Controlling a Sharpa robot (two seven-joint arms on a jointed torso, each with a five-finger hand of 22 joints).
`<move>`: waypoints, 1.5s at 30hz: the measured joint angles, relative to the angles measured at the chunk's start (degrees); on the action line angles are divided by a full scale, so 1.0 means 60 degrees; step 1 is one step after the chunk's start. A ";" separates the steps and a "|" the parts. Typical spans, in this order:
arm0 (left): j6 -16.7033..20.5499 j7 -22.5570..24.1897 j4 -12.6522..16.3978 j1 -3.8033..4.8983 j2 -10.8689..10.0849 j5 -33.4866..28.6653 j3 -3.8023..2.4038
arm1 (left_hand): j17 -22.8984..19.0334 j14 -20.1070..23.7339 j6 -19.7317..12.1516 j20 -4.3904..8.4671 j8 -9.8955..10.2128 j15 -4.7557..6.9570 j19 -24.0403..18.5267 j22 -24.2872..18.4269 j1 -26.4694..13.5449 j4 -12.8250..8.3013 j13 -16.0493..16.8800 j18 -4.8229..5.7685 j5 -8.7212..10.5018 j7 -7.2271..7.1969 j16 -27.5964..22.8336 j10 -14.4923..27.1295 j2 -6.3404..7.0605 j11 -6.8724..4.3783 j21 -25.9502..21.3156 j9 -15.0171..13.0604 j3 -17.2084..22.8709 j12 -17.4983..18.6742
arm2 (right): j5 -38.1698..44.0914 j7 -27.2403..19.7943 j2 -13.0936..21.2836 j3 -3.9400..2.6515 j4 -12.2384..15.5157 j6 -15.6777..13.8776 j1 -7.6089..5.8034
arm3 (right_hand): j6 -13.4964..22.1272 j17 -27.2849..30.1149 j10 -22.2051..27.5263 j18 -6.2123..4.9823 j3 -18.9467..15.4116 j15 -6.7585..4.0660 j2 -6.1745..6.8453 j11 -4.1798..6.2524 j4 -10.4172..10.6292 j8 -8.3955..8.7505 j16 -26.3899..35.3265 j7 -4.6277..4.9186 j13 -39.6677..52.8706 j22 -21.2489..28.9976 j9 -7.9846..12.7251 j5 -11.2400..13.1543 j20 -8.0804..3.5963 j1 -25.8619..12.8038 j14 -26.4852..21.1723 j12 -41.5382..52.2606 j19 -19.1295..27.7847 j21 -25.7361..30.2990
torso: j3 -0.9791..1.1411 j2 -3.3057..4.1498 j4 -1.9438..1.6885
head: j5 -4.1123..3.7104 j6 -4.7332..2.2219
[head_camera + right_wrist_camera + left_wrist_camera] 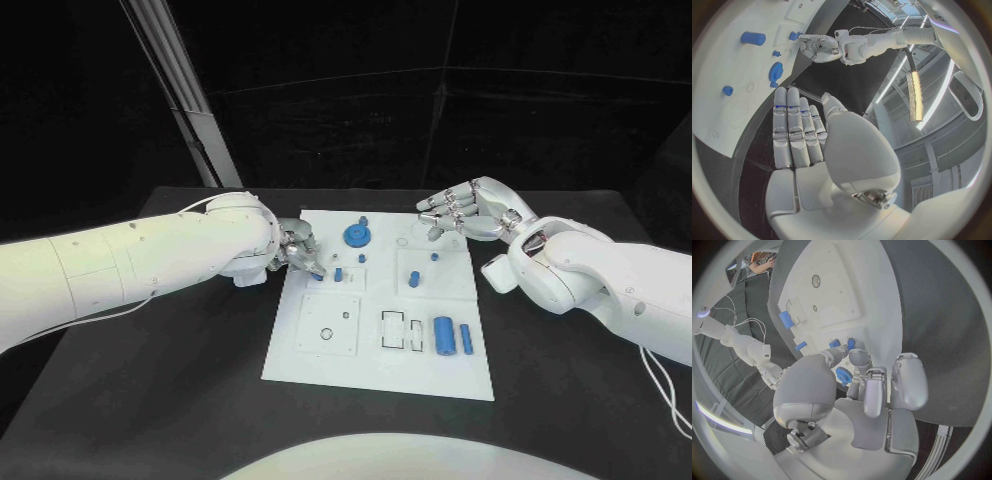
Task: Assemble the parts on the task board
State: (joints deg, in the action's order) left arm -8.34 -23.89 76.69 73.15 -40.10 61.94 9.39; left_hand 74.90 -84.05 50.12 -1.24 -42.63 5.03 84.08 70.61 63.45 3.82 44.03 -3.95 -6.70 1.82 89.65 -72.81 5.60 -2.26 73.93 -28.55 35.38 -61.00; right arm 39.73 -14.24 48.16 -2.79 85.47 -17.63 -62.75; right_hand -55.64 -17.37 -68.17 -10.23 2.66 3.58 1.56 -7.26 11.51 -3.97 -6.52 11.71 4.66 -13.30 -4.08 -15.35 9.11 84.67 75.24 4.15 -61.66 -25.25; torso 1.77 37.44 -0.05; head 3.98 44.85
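A black table carries the white rectangular task board, which lies in the middle with dark bare surface on every side; black walls stand behind, and a pale slanted post rises at the far left. The board's near half has more free surface than its far half, where both arms reach in.

The small blue plastic parts number about nine in the head view: a round geared disc near the far edge, a short upright peg beside it, a tiny stub farther back, a small peg by the left fingers, a cylinder lying near the right edge with a thin bar alongside, and two small pegs behind them.

The left hand hovers over the board's left edge, fingertips curled down toward it; whether it pinches a part I cannot tell. The right hand hovers over the far right corner, fingers apart, holding nothing.
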 measured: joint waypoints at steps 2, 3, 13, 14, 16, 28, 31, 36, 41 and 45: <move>-0.0036 0.0000 -0.0041 0.0006 0.0034 0.0002 -0.0002 | 0.0000 0.0000 0.0065 0.0000 -0.0001 0.0000 0.0000 0.0007 -0.0049 -0.0064 0.0021 0.0000 0.0000 -0.0001 0.0000 -0.0038 0.0046 0.0001 0.0000 0.0002 0.0064 0.0000 | 0.0000 0.0000 -0.0004 0.0000 0.0000 0.0001 0.0000 | 0.0000 0.0000 0.0000 -0.0001 0.0000 0.0000 0.0000 0.0000 0.0000 0.0000 0.0000 0.0000 0.0000 0.0000 0.0000 0.0000 0.0000 0.0000 0.0000 0.0000 0.0000 0.0000 | 0.0000 0.0000 0.0000 | -0.0008 0.0005; -0.0063 0.0000 -0.0067 0.0009 0.0057 0.0004 -0.0003 | 0.0000 0.0000 0.0070 0.0000 -0.0001 0.0000 0.0000 0.0011 -0.0050 -0.0074 0.0023 0.0000 0.0000 -0.0005 0.0000 -0.0051 0.0045 0.0014 0.0000 0.0002 0.0074 0.0000 | 0.0000 0.0000 -0.0008 0.0000 0.0000 0.0001 0.0000 | 0.0000 0.0000 0.0000 0.0000 0.0000 0.0000 0.0000 0.0000 0.0000 0.0000 0.0000 0.0000 0.0000 0.0000 0.0000 0.0000 0.0000 0.0000 0.0000 0.0000 0.0000 0.0000 | 0.0000 -0.0001 0.0001 | -0.0012 0.0007; -0.0223 -0.0041 -0.0230 0.0023 0.0185 0.0016 -0.0010 | 0.0000 0.0034 0.0201 0.0034 -0.0002 0.0034 -0.0034 0.0005 -0.0347 -0.0006 0.0102 0.0000 0.0000 -0.0033 0.0000 -0.0118 -0.0016 -0.0050 0.0000 0.0031 -0.0051 -0.0073 | 0.0000 -0.0006 -0.0032 0.0000 -0.0008 0.0008 0.0000 | 0.0000 0.0000 0.0000 0.0000 0.0026 0.0000 0.0000 0.0000 -0.0025 0.0000 0.0000 0.0000 -0.0011 0.0009 0.0000 0.0000 0.0000 0.0000 0.0000 0.0000 0.0000 0.0000 | 0.0000 -0.0001 0.0005 | -0.0033 0.0010; -0.0232 -0.0048 -0.0238 0.0023 0.0193 0.0018 -0.0010 | 0.0000 0.0034 0.0233 0.0034 -0.0003 0.0034 -0.0034 0.0005 -0.0435 0.0053 0.0115 0.0000 -0.0001 -0.0033 0.0000 -0.0141 -0.0025 -0.0032 0.0000 0.0038 -0.0110 -0.0092 | 0.0000 -0.0006 -0.0033 0.0000 -0.0010 0.0009 0.0000 | 0.0000 0.0000 0.0000 0.0000 0.0025 0.0000 0.0000 0.0000 -0.0025 0.0000 0.0000 0.0000 -0.0010 0.0008 0.0000 0.0000 0.0000 0.0000 0.0000 0.0000 0.0000 0.0000 | 0.0000 -0.0001 0.0006 | -0.0036 0.0010; -0.0251 -0.0065 -0.0249 0.0024 0.0208 0.0021 -0.0010 | 0.0000 0.0035 0.0252 0.0034 -0.0011 0.0034 -0.0034 0.0006 -0.0559 0.0158 0.0137 -0.0001 -0.0002 -0.0052 0.0000 -0.0170 -0.0038 -0.0037 0.0000 0.0051 -0.0185 -0.0111 | 0.0000 -0.0007 -0.0037 0.0000 -0.0013 0.0010 0.0000 | 0.0000 0.0000 0.0000 0.0000 0.0025 0.0000 0.0000 0.0000 -0.0025 0.0000 0.0000 0.0000 -0.0010 0.0008 0.0000 0.0000 0.0000 0.0000 0.0000 0.0000 0.0000 0.0000 | 0.0000 -0.0001 0.0005 | -0.0039 0.0013; -0.0336 -0.0195 -0.0254 0.0003 0.0262 0.0023 0.0007 | 0.0000 0.0001 0.0404 0.0037 0.0029 0.0067 -0.0031 0.0015 -0.1031 0.0543 0.0295 0.0000 -0.0003 -0.0068 0.0000 -0.0255 -0.0029 -0.0051 -0.0036 0.0096 -0.0406 -0.0216 | 0.0000 -0.0008 -0.0061 0.0000 -0.0031 0.0026 0.0000 | 0.0000 0.0000 0.0000 0.0000 0.0025 0.0000 0.0000 0.0000 -0.0025 0.0000 0.0000 0.0000 -0.0010 0.0007 0.0000 0.0000 0.0000 0.0000 0.0000 0.0000 0.0000 0.0000 | -0.0001 -0.0001 -0.0004 | -0.0041 0.0019; -0.0336 -0.0243 -0.0254 0.0000 0.0264 0.0023 0.0008 | 0.0000 0.0001 0.0404 0.0066 0.0029 0.0067 -0.0002 0.0034 -0.1087 0.0581 0.0321 0.0000 -0.0003 -0.0068 0.0000 -0.0255 -0.0064 -0.0051 -0.0036 0.0095 -0.0444 -0.0216 | 0.0000 -0.0008 -0.0065 0.0000 -0.0033 0.0033 0.0000 | 0.0000 0.0000 0.0000 0.0000 0.0025 0.0000 0.0000 0.0000 -0.0025 0.0000 0.0000 0.0000 -0.0009 0.0007 0.0000 0.0000 0.0000 0.0000 0.0000 0.0000 0.0000 0.0000 | -0.0001 0.0000 -0.0004 | -0.0037 0.0018; -0.0327 -0.0317 -0.0272 0.0000 0.0271 0.0022 0.0008 | 0.0000 0.0001 0.0404 0.0067 0.0029 0.0066 -0.0001 0.0042 -0.1172 0.0635 0.0332 0.0000 -0.0002 -0.0067 0.0000 -0.0254 0.0021 -0.0051 -0.0036 0.0107 -0.0498 -0.0216 | 0.0000 -0.0005 -0.0066 0.0000 -0.0033 0.0043 0.0000 | 0.0000 0.0000 0.0000 0.0000 0.0025 0.0000 0.0000 0.0000 -0.0025 0.0000 0.0000 0.0000 -0.0022 0.0018 0.0000 0.0000 0.0000 0.0000 0.0000 0.0000 0.0000 0.0000 | 0.0001 0.0005 -0.0004 | -0.0036 0.0026; -0.0326 -0.0374 -0.0314 0.0000 0.0277 0.0020 0.0006 | 0.0000 0.0001 0.0460 0.0066 0.0029 0.0066 -0.0001 0.0042 -0.1305 0.0755 0.0331 0.0001 -0.0002 -0.0080 0.0000 -0.0255 0.0068 -0.0051 -0.0036 0.0119 -0.0619 -0.0216 | 0.0000 -0.0001 -0.0062 0.0000 -0.0030 0.0051 0.0000 | 0.0000 0.0000 0.0000 0.0000 0.0051 0.0000 -0.0008 0.0000 0.0000 0.0000 0.0000 0.0000 -0.0021 0.0018 0.0000 0.0000 0.0000 -0.0008 0.0000 0.0000 0.0000 0.0040 | 0.0004 0.0005 -0.0004 | -0.0040 0.0026; -0.0327 -0.0420 -0.0333 0.0000 0.0274 0.0020 0.0007 | 0.0000 0.0001 0.0488 0.0066 0.0056 0.0066 -0.0002 0.0041 -0.1575 0.0960 0.0347 0.0000 -0.0002 -0.0053 0.0000 -0.0288 0.0266 -0.0017 -0.0036 0.0132 -0.0938 -0.0255 | 0.0000 0.0001 -0.0057 0.0000 -0.0029 0.0056 0.0000 | 0.0000 0.0000 0.0000 0.0000 0.0054 0.0000 -0.0041 0.0000 0.0004 0.0000 0.0000 0.0000 -0.0021 0.0018 0.0000 0.0000 0.0000 -0.0041 0.0000 0.0000 0.0000 0.0040 | 0.0005 0.0005 -0.0004 | -0.0047 0.0026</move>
State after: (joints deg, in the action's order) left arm -10.31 -26.41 74.69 73.15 -38.46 62.06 9.43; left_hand 74.90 -84.04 53.05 -0.84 -42.29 5.42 84.07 70.86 54.00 9.57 46.11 -3.96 -6.71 1.51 89.65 -74.54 7.19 -2.36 73.72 -27.76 29.75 -62.53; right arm 39.73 -14.23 47.82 -2.79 85.30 -17.29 -62.75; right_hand -55.64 -17.37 -68.17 -10.23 2.99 3.58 1.32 -7.26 11.53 -3.97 -6.52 11.71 4.53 -13.19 -4.08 -15.35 9.12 84.42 75.24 4.15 -61.66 -25.01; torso 1.80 37.47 -0.07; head 3.70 45.00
